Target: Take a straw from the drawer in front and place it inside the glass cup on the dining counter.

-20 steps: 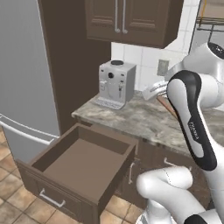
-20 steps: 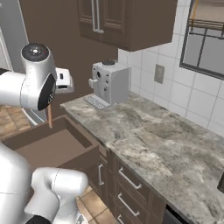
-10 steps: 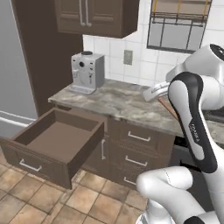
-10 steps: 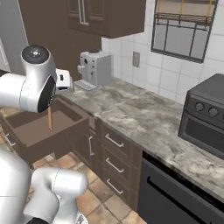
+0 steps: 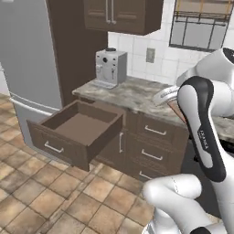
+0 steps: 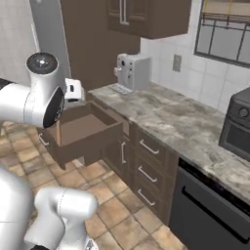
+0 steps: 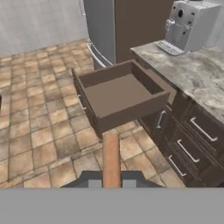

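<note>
My gripper is shut on the straw, a thin orange-tan stick rising between the two dark fingertips. In the right base view the straw hangs down below the hand, partly behind the white arm. The drawer stands pulled open ahead of the gripper, its brown floor bare. It shows at the left in the left base view, drawer, and behind the arm in the right base view, drawer. The glass cup and the dining counter are out of view.
A silver coffee machine stands on the marble worktop. Narrower drawers sit right of the open one. A grey fridge is on the left, a dark appliance on the right. Tiled floor lies before the cabinets.
The whole picture has shifted: the base has driven back and turned, so the drawer and coffee machine now sit farther off. The straw stays in the shut gripper.
</note>
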